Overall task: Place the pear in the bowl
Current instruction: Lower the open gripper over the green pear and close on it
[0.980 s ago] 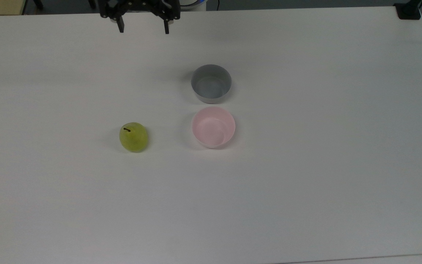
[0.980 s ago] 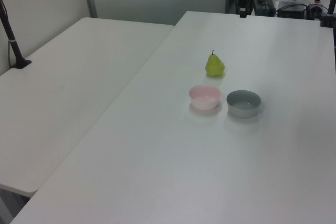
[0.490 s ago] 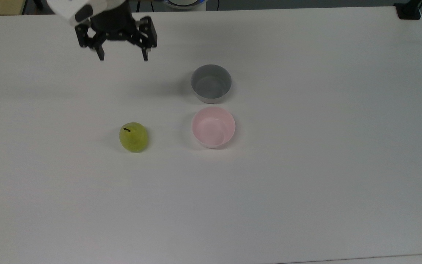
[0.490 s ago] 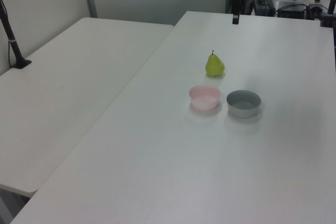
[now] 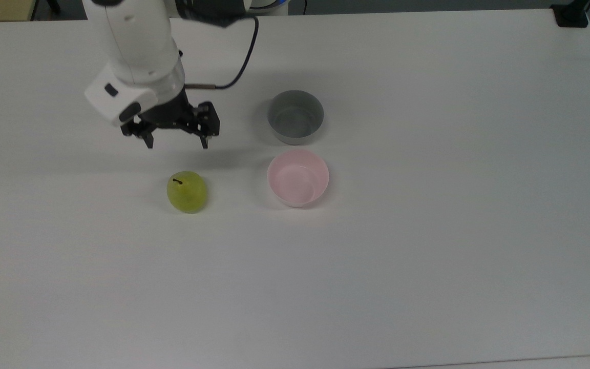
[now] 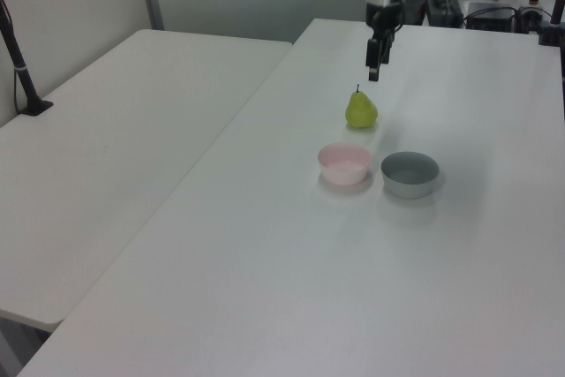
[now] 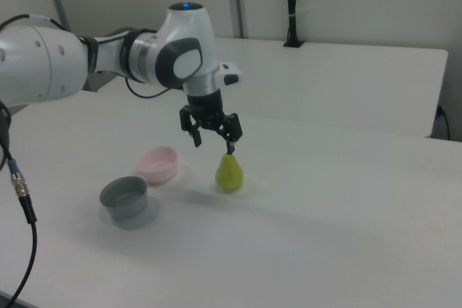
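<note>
The yellow-green pear (image 5: 187, 191) (image 6: 360, 110) (image 7: 229, 172) stands upright on the white table, its dark stem up. The pale pink bowl (image 5: 298, 178) (image 6: 343, 163) (image 7: 159, 163) sits to the top view's right of the pear, with nothing in it. My gripper (image 5: 176, 144) (image 6: 373, 70) (image 7: 214, 144) hangs open above the table, fingers pointing down, just behind and above the pear, not touching it. Nothing is between its fingers.
A grey bowl (image 5: 295, 117) (image 6: 410, 173) (image 7: 124, 197) of like size stands right beside the pink one. A black cable (image 5: 241, 56) loops from the white arm (image 5: 133, 46). A second white table (image 6: 115, 130) adjoins at the left view's left.
The arm has come forward from the table's far edge toward the pear and lowered; the gripper stays open. Pear and bowls have not moved.
</note>
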